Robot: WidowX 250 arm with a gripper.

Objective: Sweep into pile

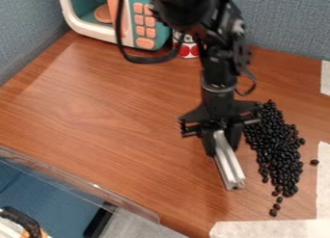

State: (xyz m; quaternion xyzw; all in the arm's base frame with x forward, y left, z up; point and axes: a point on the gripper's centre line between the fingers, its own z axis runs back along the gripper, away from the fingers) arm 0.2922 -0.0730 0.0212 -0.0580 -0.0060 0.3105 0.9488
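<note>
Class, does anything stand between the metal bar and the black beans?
Beside the free end of the metal bar, nothing visible: bare tabletop separates it from the black beans. Nearer the held end, a finger of the end effector intervenes.

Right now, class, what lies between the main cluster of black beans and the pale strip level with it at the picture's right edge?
The camera view shows one stray bean between the cluster and the pale strip; the rest is bare wooden tabletop.

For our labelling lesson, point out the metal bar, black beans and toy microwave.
Metal bar (228,161), camera view: middle of its length.
Black beans (277,145), camera view: the heap's middle.
Toy microwave (145,32), camera view: its button panel.
</note>
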